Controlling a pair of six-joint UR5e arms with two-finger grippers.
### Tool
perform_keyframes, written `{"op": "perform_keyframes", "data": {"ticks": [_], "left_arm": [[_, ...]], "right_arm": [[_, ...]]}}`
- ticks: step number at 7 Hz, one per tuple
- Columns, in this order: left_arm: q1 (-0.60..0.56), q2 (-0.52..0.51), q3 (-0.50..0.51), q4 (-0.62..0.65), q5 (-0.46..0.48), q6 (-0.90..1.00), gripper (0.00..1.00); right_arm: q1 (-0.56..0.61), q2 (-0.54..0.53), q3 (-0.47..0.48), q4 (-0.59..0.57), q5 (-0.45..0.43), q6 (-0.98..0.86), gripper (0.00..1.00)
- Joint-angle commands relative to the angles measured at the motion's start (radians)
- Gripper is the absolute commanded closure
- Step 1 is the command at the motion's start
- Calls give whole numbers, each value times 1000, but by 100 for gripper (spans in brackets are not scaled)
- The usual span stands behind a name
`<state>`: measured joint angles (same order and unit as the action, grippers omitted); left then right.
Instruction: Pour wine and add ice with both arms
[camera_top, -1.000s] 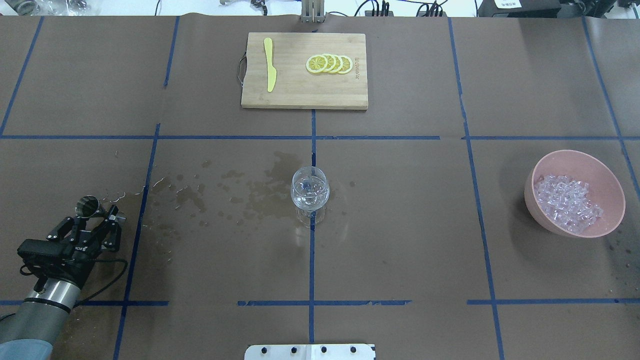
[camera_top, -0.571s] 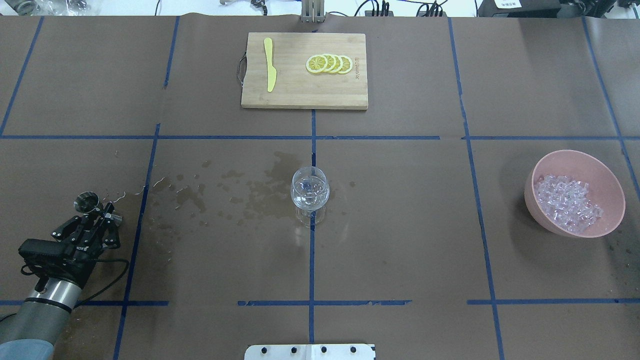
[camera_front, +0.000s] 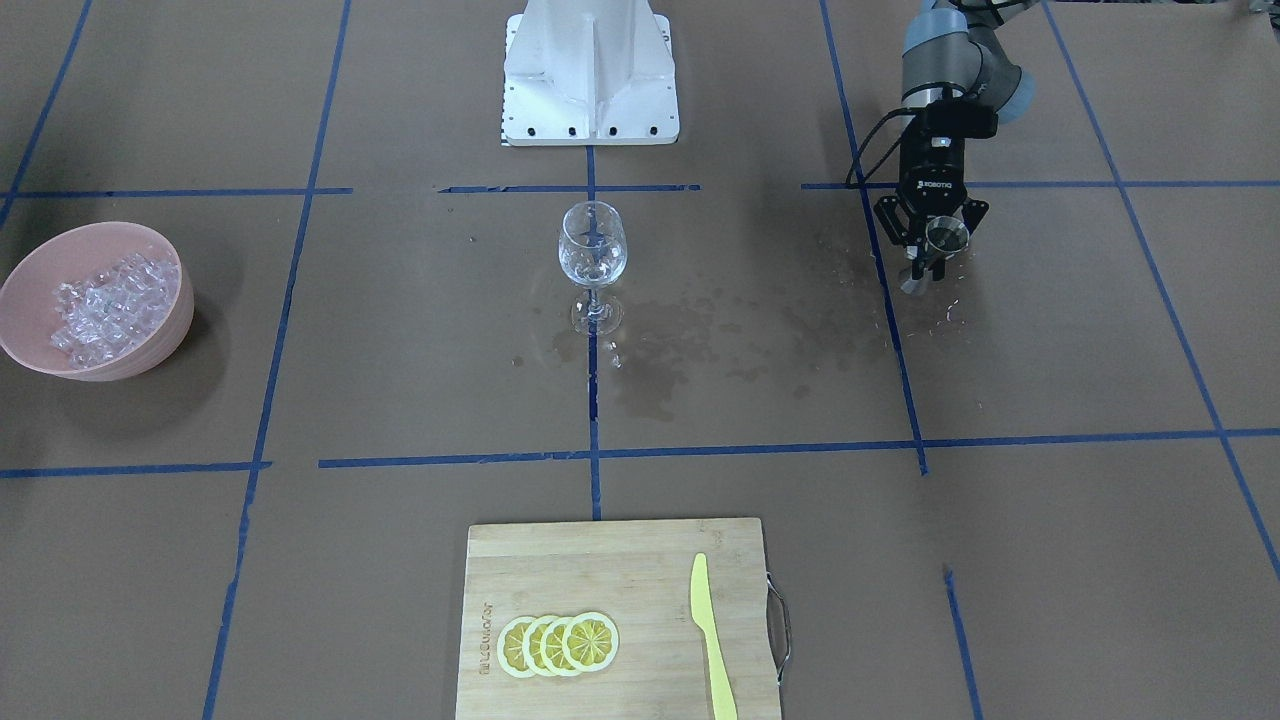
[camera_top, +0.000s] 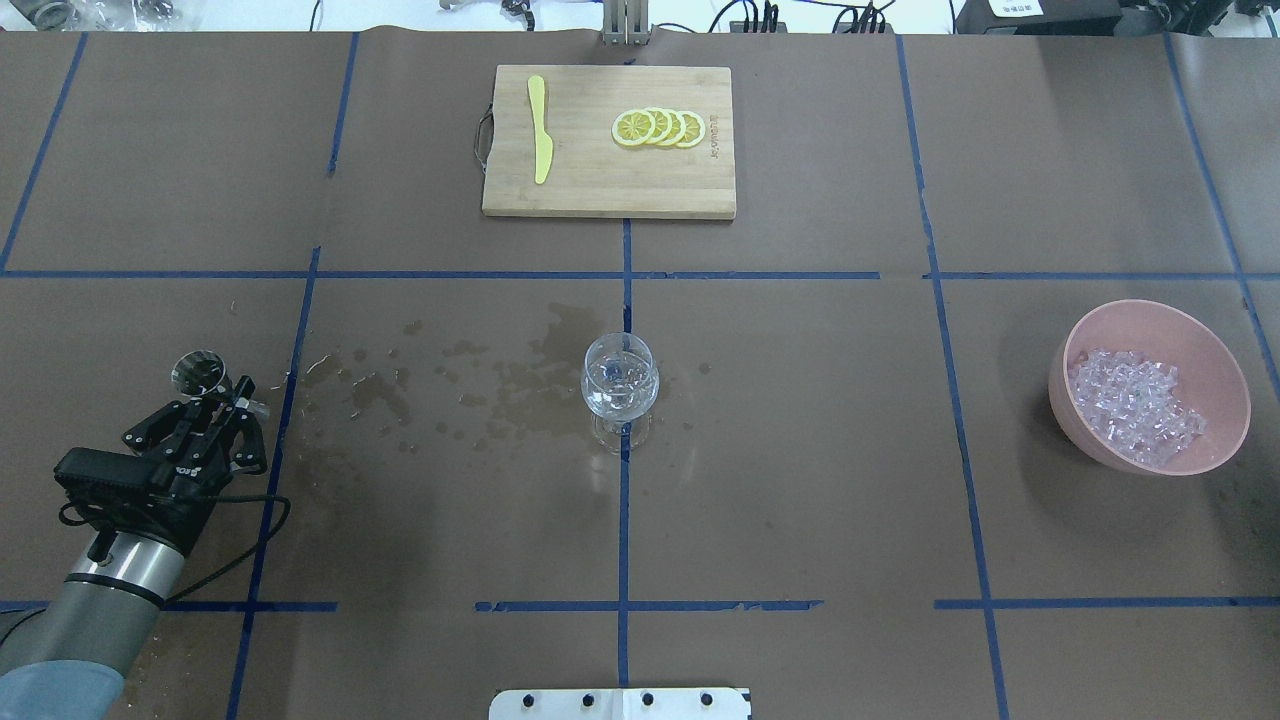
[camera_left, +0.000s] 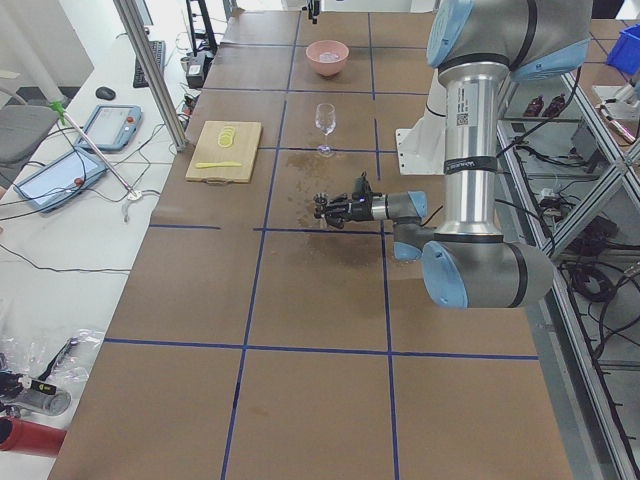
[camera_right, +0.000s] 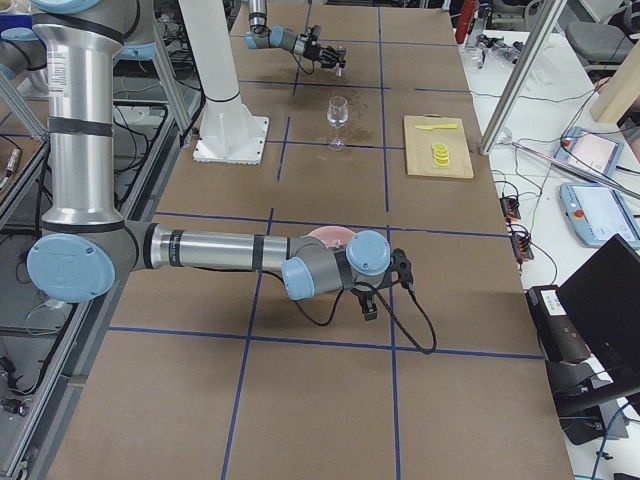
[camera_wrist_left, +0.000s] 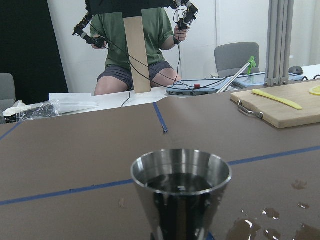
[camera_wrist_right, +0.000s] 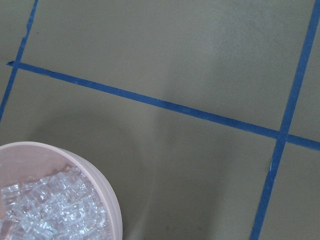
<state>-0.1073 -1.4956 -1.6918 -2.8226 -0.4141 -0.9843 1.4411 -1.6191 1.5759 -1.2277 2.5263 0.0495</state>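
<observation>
My left gripper (camera_top: 222, 398) is shut on a small steel measuring cup (camera_top: 200, 372) and holds it roughly upright, low over the table's left side; it also shows in the front view (camera_front: 930, 255). The left wrist view shows the cup (camera_wrist_left: 181, 190) close up with a dark glint inside. A wine glass (camera_top: 619, 385) with a little clear liquid stands at the table's middle. Ice cubes (camera_top: 1135, 405) fill a pink bowl (camera_top: 1065, 365) at the right. My right gripper (camera_right: 380, 290) hangs by that bowl; it is open. Its wrist view shows the ice (camera_wrist_right: 45, 210).
A bamboo cutting board (camera_top: 610, 185) at the far middle carries lemon slices (camera_top: 658, 128) and a yellow knife (camera_top: 540, 130). Dark wet stains (camera_top: 500, 385) spread on the brown paper between the left gripper and the glass. A white pedestal (camera_front: 590, 70) stands at the robot's side.
My left gripper has moved forward and slightly right with the measuring cup held in it. The glass, bowl and board have not moved.
</observation>
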Motion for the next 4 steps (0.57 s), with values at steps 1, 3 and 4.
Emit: {"op": "perform_keyframes", "data": {"ticks": [1,3,4], "left_arm": [[-3,-150,-11,2,-5,115,100],[-23,-257,-14,5,-38,153,100],[-28,-311,-17,3,-43,220,100]], "right_arm": [[-1,1,7,1,3,18,0],[-2,1,6,-1,3,19,0],[-2,1,7,1,3,18,0]]}}
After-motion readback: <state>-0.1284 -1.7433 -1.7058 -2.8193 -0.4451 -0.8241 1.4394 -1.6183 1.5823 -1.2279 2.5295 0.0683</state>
